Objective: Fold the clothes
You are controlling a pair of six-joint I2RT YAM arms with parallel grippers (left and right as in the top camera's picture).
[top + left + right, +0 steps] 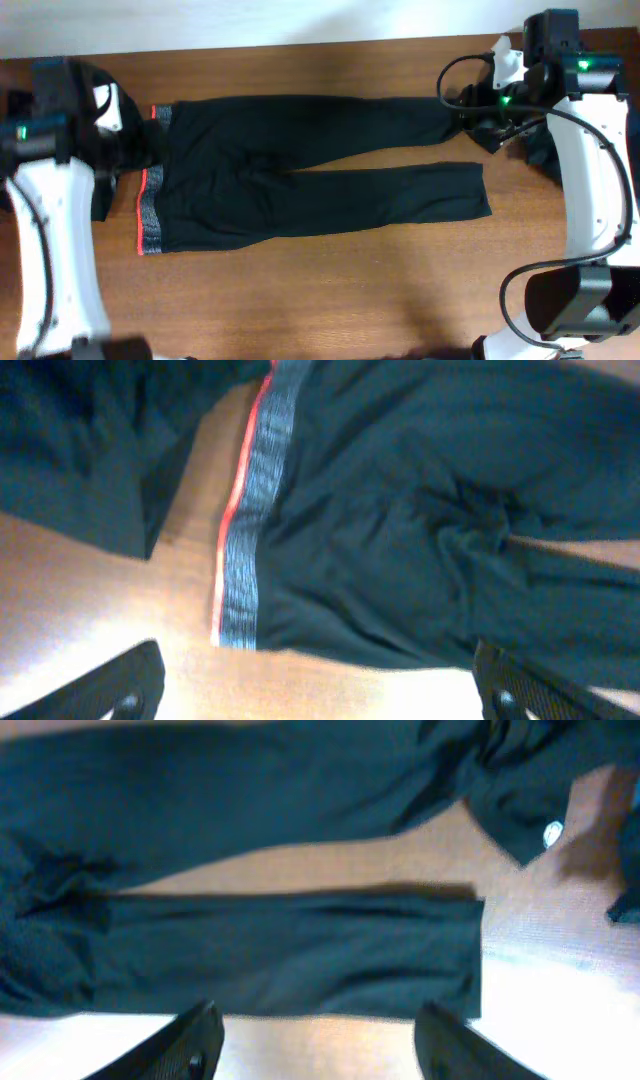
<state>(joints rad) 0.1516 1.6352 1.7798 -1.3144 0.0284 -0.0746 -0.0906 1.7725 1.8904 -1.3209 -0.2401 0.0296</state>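
Across the middle of the wooden table [300, 290] lies one pair of black trousers [300, 170], spread flat, its red-and-grey waistband [150, 210] toward the left edge and its two legs running right. Two more dark garments sit at the ends: one dark heap [103, 195] by the left edge and another dark piece [540, 158] by the right. A pale wall [250, 20] backs the far edge. Only the wrist views show the claws clearly. The left gripper [320, 695] is spread wide and empty by the waistband, and the right gripper [320, 1045] is parted too, holding nothing, by the cuffs.
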